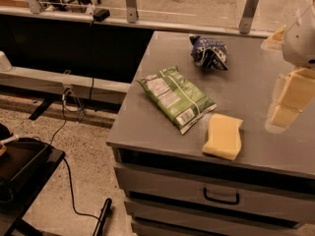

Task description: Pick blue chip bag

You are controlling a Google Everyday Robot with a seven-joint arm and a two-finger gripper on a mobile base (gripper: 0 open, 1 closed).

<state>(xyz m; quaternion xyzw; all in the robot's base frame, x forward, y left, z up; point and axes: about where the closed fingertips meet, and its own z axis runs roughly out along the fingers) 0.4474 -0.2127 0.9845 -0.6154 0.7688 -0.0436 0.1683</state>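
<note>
Blue bag (209,53) lies ungrasped on worktop (246,95); gripper (288,102) at right edge, well apart, fully open. Pick outstanding.

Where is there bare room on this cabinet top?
Bare: the far left corner beside the blue chip bag; the stretch between that bag, the yellow sponge and the gripper at the right edge. Crowded: the front, where the green chip bag and sponge lie close together.
</note>
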